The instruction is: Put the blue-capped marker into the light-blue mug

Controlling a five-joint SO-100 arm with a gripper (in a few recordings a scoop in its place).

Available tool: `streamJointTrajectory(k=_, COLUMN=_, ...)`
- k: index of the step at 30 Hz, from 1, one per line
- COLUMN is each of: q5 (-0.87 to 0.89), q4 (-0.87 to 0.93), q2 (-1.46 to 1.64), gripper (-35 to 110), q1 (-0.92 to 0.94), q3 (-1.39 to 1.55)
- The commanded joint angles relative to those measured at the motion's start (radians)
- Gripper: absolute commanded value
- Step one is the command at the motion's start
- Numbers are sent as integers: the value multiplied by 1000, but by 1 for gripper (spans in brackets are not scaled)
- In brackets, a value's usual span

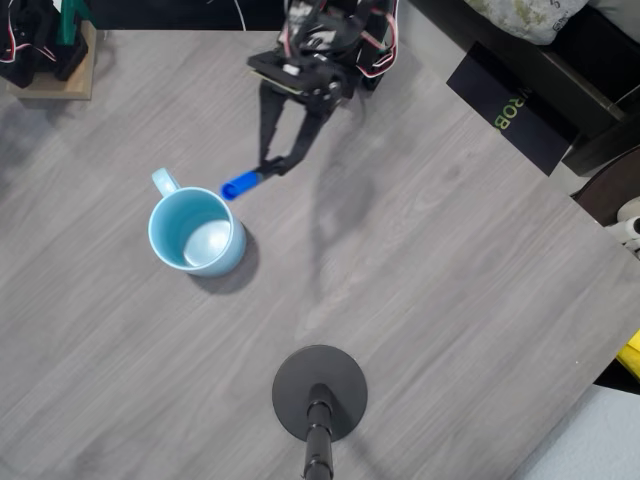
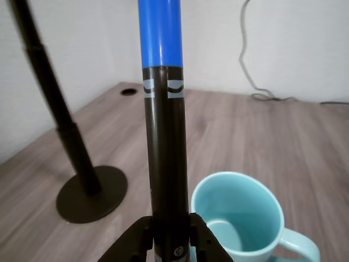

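The light-blue mug (image 1: 196,231) stands upright on the table, left of centre in the overhead view, its handle pointing up-left. My gripper (image 1: 270,167) is shut on the blue-capped marker (image 1: 241,185), which is lifted off the table with the blue cap toward the mug, just up-right of its rim. In the wrist view the marker (image 2: 166,136) rises straight from between my fingers (image 2: 143,240), dark barrel below, blue cap on top. There the mug (image 2: 240,215) sits at the lower right, open and with nothing inside.
A black camera stand with a round base (image 1: 319,394) stands near the table's front edge, seen in the wrist view as a pole on a round base (image 2: 91,193). A wooden block (image 1: 55,75) sits at the top-left corner, a dark box (image 1: 515,110) at the upper right.
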Motion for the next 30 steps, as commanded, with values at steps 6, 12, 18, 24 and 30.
streamJointTrajectory(k=6, q5=-15, q4=-249, q2=14, gripper=0, q1=35, q3=143)
streamJointTrajectory(k=12, q5=11, q4=-397, q2=-6, gripper=0, q1=40, q3=201)
streamJointTrajectory(k=18, q5=34, q4=-640, q2=-48, gripper=0, q1=57, q3=256)
streamJointTrajectory(k=24, q5=40, q4=-824, q2=-140, gripper=0, q1=115, q3=296)
streamJointTrajectory(k=30, q5=34, q4=-982, q2=-302, gripper=0, q1=149, q3=285)
